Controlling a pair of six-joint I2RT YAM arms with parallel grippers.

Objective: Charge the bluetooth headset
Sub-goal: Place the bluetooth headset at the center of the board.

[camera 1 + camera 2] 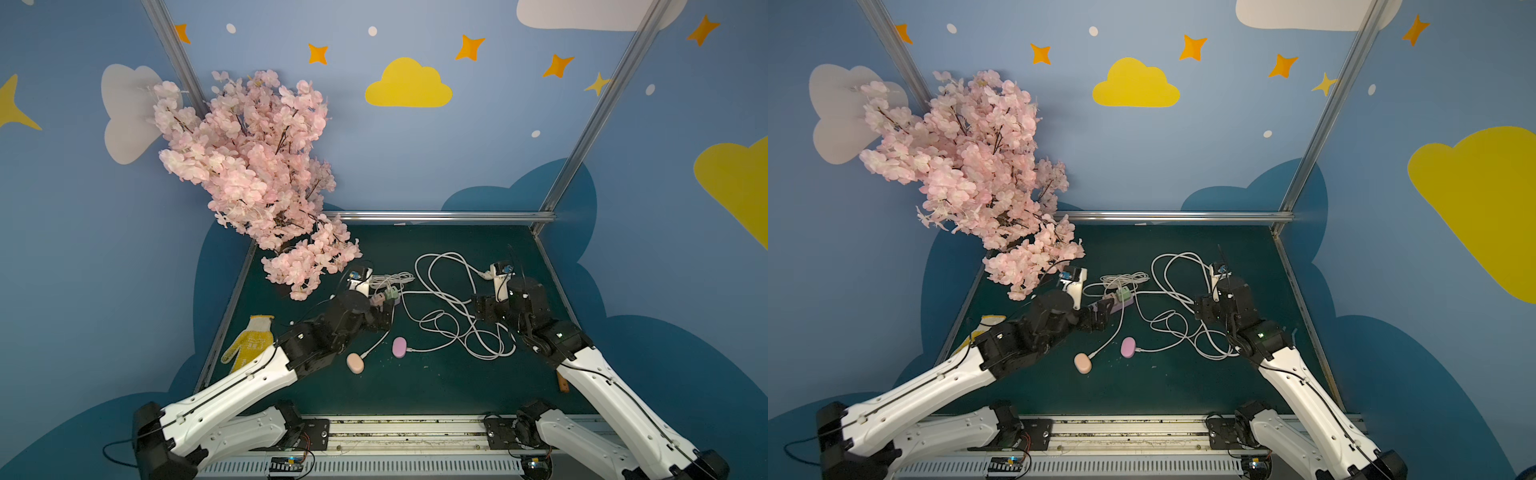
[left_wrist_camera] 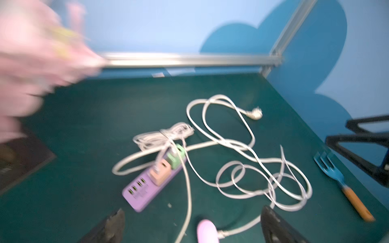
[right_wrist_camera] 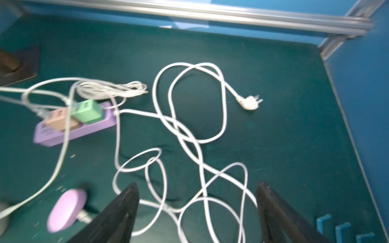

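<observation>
A robot-lab test booth dressed up as a child's room, not a real home: bare aluminium frame posts [image 1: 596,116] edge blue walls [image 1: 457,158] painted with flat clouds [image 1: 407,85] and stars [image 1: 469,48]. A green felt tabletop [image 1: 436,386] holds an artificial blossom tree [image 1: 249,166] and a power strip [image 3: 84,131], and two robot arms [image 1: 232,386] are bolted to a metal rail [image 1: 407,432] at its front edge
</observation>
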